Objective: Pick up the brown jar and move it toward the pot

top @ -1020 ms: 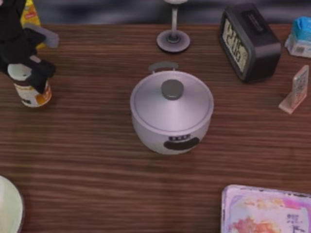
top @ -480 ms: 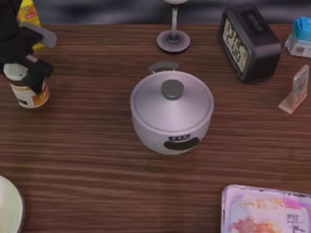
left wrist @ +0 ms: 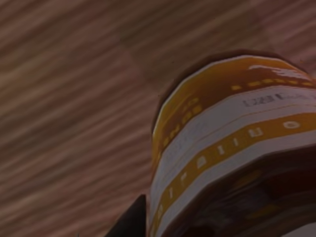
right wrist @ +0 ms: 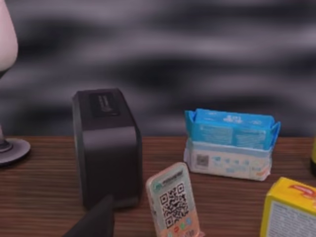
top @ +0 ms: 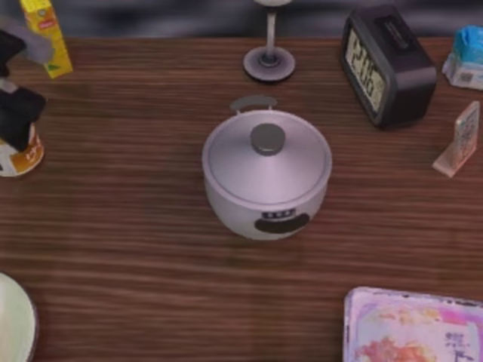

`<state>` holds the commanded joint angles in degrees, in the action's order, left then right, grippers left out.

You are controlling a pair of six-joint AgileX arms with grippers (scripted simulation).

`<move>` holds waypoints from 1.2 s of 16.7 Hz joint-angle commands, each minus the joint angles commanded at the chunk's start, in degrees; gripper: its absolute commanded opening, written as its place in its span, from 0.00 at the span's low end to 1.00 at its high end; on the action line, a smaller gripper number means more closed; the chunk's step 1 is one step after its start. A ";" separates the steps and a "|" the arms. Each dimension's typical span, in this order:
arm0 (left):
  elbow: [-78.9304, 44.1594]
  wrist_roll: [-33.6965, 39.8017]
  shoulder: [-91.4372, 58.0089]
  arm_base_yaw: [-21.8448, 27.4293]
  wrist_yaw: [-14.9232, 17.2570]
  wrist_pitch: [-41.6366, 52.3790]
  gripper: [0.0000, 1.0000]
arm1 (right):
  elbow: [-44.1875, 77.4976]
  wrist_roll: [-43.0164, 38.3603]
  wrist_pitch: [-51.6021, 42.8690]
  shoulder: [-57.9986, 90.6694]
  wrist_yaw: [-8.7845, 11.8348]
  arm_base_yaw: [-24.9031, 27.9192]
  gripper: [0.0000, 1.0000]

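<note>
Left hand (top: 16, 113) sits over the jar (top: 19, 154) at the desk's (top: 136, 249) far left edge, partly out of frame in the top view. Dark fingers cover the lid and upper body; only the orange-and-white lower label shows below them. Looks like a closed grip on the jar, though the finger contact itself isn't visible.

Left wrist view: jar (left wrist: 232, 148) fills the lower right of the frame, label bands close up, wood grain behind it. One dark finger tip (left wrist: 131, 219) shows beside the label. Can't tell from this whether the base is on the desk or off it.

Step in hand, my read: grasp/lift phase, transport not done. Jar is well apart from the pot (top: 266, 172), which sits mid-desk with lid on. Next move calls for a lift with clearance, then travel to the right toward the pot, stopping short of its side (handle (top: 253, 102) sticks out on the far side, not in the path).

Right hand isn't in the top view; the right wrist view shows only a dark sliver of a finger (right wrist: 94, 219), so open or closed is unknown. That arm looks parked by the clock (right wrist: 106, 145).

Cut off or hidden: jar lid, most of the left hand, carton (top: 47, 34) top, the plate (top: 11, 324) and tray (top: 411, 328) at the near edge.
</note>
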<state>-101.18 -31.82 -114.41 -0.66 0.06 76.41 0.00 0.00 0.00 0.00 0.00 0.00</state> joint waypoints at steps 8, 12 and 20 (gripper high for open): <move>0.41 1.96 0.07 1.19 -0.05 0.07 0.00 | 0.00 0.00 0.00 0.00 0.00 0.00 1.00; -1.17 12.98 -3.04 5.36 -0.16 -1.05 0.00 | 0.00 0.00 0.00 0.00 0.00 0.00 1.00; -3.69 44.18 -8.98 15.76 -0.47 -5.50 0.00 | 0.00 0.00 0.00 0.00 0.00 0.00 1.00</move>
<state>-104.87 12.36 -123.38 15.09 -0.41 70.92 0.00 0.00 0.00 0.00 0.00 0.00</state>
